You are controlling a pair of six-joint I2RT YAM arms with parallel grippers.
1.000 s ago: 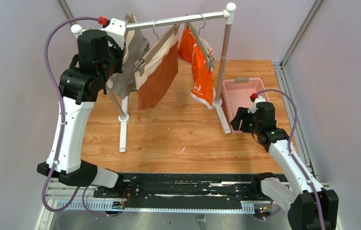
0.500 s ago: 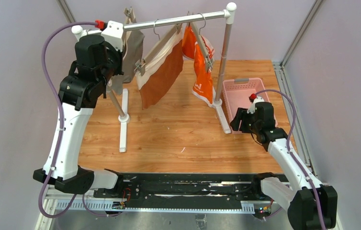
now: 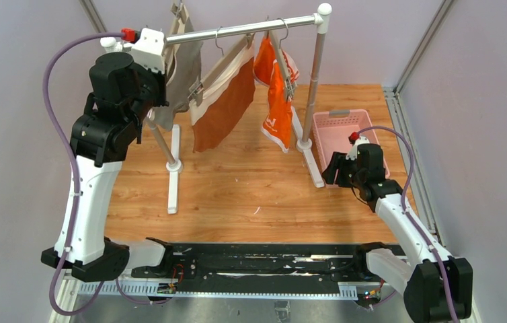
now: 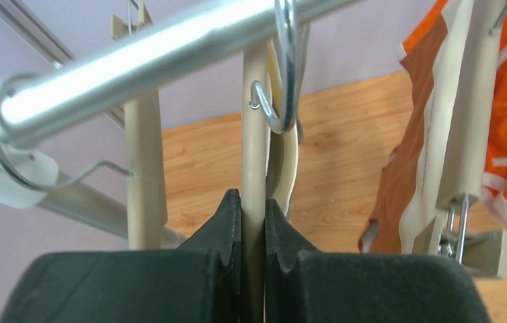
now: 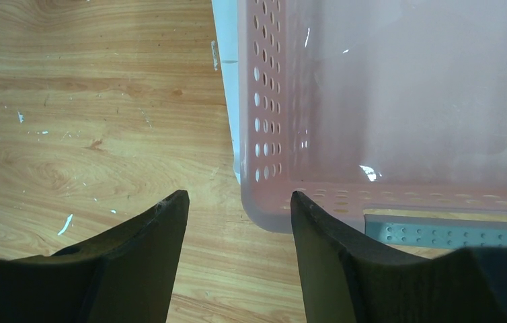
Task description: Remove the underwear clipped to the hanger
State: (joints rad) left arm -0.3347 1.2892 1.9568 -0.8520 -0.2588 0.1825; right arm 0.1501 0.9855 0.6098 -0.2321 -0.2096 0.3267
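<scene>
Clearly step 1 is in hand: the left gripper (image 4: 253, 202) pinches the wooden hanger (image 4: 254, 134) just under its hook (image 4: 285, 81), grey brief (image 3: 185, 67) hanging below it; the right gripper (image 5: 237, 202) gapes open above the pink basket (image 5: 264, 121) rim. Next likely needs unhooking from the rail (image 4: 170, 60)

Top external: high behind the near edge, looking down across the whole table (image 3: 237, 182).
Left wrist: close on the left end effector (image 4: 253, 202), tilted slightly down past hanger (image 4: 254, 134) and rail (image 4: 170, 44), far-left corner.
Right wrist: close above the pink basket (image 5: 405, 101), facing down, right edge.
Shared: top view holds rail and pink basket too.
</scene>
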